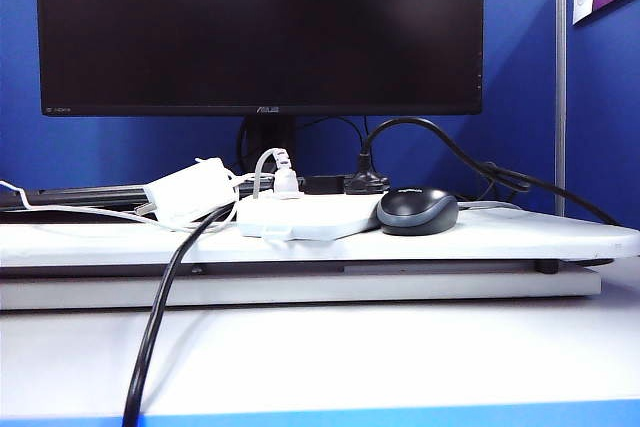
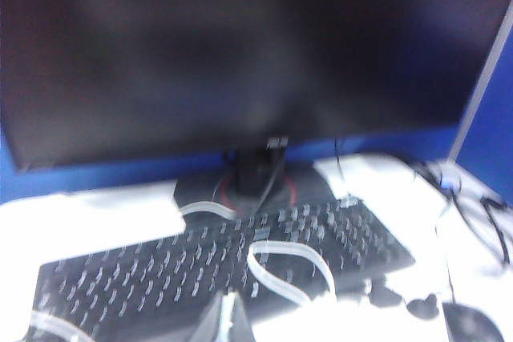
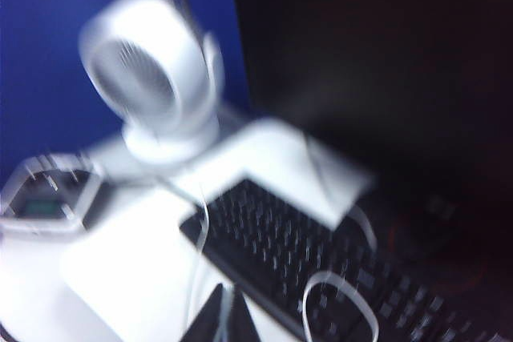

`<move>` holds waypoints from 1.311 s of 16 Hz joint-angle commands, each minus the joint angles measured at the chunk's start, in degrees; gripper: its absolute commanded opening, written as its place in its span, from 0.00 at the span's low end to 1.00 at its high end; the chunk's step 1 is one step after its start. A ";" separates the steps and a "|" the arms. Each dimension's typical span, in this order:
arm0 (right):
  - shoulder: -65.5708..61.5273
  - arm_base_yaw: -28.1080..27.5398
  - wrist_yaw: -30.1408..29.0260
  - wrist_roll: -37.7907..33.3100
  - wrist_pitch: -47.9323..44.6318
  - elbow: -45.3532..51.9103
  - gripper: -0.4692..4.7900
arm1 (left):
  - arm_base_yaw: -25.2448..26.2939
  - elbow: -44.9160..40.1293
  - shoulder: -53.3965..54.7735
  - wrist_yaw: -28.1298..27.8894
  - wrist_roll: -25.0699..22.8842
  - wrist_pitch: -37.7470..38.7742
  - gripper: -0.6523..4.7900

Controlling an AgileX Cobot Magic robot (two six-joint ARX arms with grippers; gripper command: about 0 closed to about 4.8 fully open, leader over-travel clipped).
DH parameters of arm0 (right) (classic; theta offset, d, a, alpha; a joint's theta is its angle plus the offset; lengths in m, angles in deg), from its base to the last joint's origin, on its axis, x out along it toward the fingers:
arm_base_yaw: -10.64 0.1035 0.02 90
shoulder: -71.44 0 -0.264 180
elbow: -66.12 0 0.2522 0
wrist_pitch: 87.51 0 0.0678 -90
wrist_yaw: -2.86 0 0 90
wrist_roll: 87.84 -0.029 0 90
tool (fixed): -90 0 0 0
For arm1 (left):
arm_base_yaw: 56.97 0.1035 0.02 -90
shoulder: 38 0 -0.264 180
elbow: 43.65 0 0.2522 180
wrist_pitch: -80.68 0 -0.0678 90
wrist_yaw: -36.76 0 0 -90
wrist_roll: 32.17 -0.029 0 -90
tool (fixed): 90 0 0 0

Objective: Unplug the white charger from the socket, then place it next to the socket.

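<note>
— Where's the exterior camera?
— Low at the tabletop (image 1: 320, 357) edge, facing the monitor (image 1: 260, 27).
— And the wrists?
— Both blurred, looking down from above over the keyboard (image 2: 224, 262) toward that monitor

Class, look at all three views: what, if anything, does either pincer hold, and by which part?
Nothing. The charger lies loose beside the power strip; neither pincer is near it.

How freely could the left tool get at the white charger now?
Probably yes: the white charger lies exposed left of the socket, nothing over it; only a black cable crosses in front. The left tool and right tool hover high up, short of the keyboard.
</note>
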 commanded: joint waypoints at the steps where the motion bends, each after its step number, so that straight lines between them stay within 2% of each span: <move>1: 10.12 0.04 0.02 6.32 6.82 0.04 0.08 | -0.02 0.07 -9.16 1.18 -0.24 9.03 0.11; 3: 14.82 0.00 0.85 6.36 11.08 1.95 0.08 | -0.02 0.07 -14.53 1.20 -0.17 14.25 0.11; 5: 19.65 0.02 1.42 6.32 9.60 7.30 0.08 | -0.02 0.02 -19.02 1.27 0.44 19.52 0.11; 6: 21.73 0.02 1.46 6.25 7.96 10.75 0.08 | -0.02 -0.15 -20.76 1.70 0.44 21.62 0.11; 7: 26.23 0.02 1.49 5.64 2.93 20.17 0.08 | -0.02 -1.46 -23.28 2.16 0.48 23.56 0.11; 9: 31.15 0.00 1.46 5.68 -5.77 31.23 0.08 | -0.02 -4.81 -25.00 2.97 4.63 23.23 0.11; 12: 38.12 0.00 1.49 5.68 -16.85 47.10 0.08 | -0.02 -14.47 -25.46 4.13 5.40 17.40 0.11; 14: 42.60 -0.09 2.78 5.57 -17.73 56.68 0.08 | -0.02 -23.34 -25.46 5.29 5.40 7.39 0.11; 15: 43.85 -0.09 3.82 4.55 -17.86 59.78 0.08 | -0.02 -25.68 -25.40 6.05 5.38 4.83 0.11; 16: 45.77 -0.09 8.28 3.19 -19.08 65.02 0.08 | -0.02 -30.58 -25.40 9.05 5.42 0.92 0.11; 18: 47.54 -0.13 11.43 0.92 -25.59 71.91 0.08 | -0.02 -34.34 -25.40 11.67 6.62 -0.79 0.11; 21: 47.19 -0.22 12.55 0.33 -35.21 81.94 0.08 | -0.02 -39.71 -25.40 9.55 6.19 -6.62 0.11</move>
